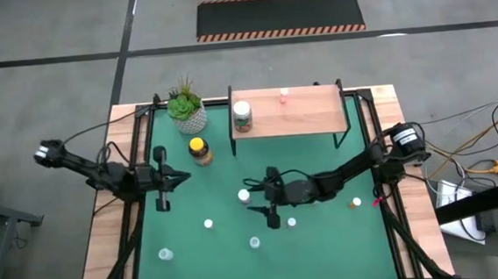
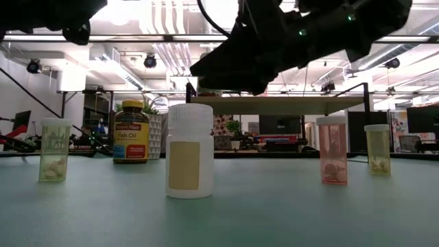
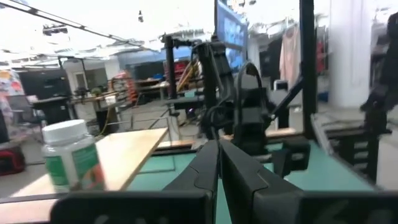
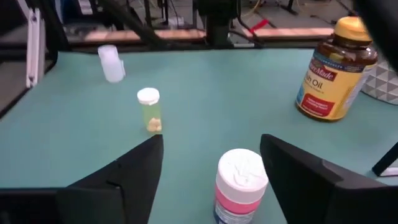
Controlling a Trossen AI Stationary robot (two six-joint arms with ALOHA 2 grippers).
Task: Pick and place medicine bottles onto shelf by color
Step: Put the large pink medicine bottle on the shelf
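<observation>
A pink medicine bottle with a white cap (image 4: 241,186) stands upright on the green mat. My right gripper (image 4: 211,142) is open, well above the mat's middle (image 1: 257,198), its fingers still above the bottle (image 1: 244,194) and clear of it. The amber yellow-lidded jar (image 4: 333,71) stands farther off, and a small yellowish bottle (image 4: 149,109) beyond. The shelf (image 1: 287,112) at the far edge carries a white-capped, green-labelled bottle (image 1: 242,115) and a small pink one (image 1: 284,94). My left gripper (image 1: 178,178) is moving, shut, at the mat's left.
A potted plant (image 1: 186,109) stands at the far left, beside the shelf. Several small bottles stand spread over the near half of the mat (image 1: 208,222), among them a white one (image 2: 189,151), a pink one (image 2: 332,149) and a yellowish one (image 2: 55,149).
</observation>
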